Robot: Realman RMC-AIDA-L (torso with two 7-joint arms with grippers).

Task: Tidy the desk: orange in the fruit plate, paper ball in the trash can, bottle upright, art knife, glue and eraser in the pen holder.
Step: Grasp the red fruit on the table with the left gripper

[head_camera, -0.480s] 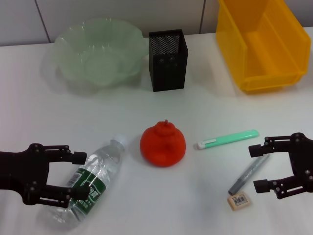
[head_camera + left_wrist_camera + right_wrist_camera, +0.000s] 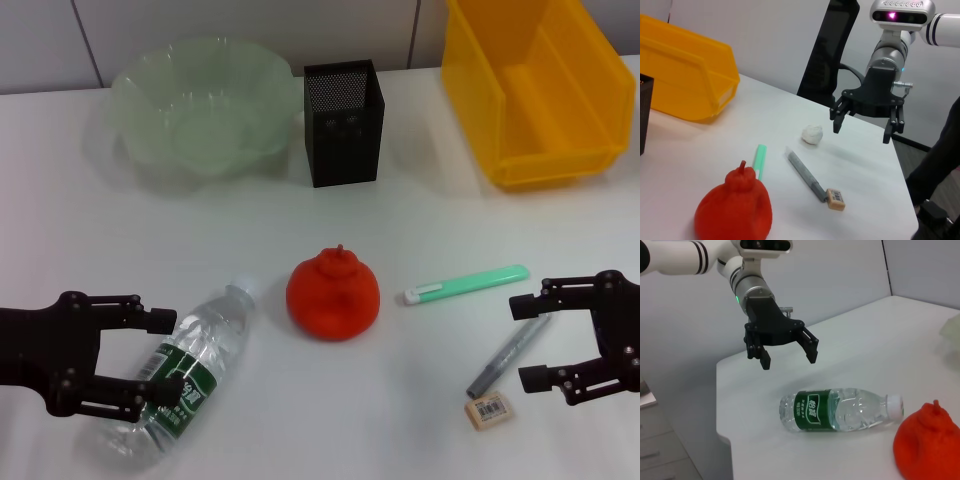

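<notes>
The bottle [image 2: 190, 370] lies on its side at the front left, cap toward the orange [image 2: 333, 295]. My left gripper [image 2: 172, 354] hovers open over its labelled end; in the right wrist view the left gripper [image 2: 789, 359] hangs clear above the bottle [image 2: 837, 409]. My right gripper [image 2: 520, 342] is open at the front right, above the grey glue stick [image 2: 510, 355] and the eraser [image 2: 489, 410]. The green art knife [image 2: 465, 284] lies right of the orange. The paper ball [image 2: 812, 134] shows only in the left wrist view, near the right gripper [image 2: 862, 131].
At the back stand the fruit plate [image 2: 140, 80] on the left, the pen holder [image 2: 343, 135] in the middle and the trash can [image 2: 530, 165] on the right. The table's side edges are close behind the grippers.
</notes>
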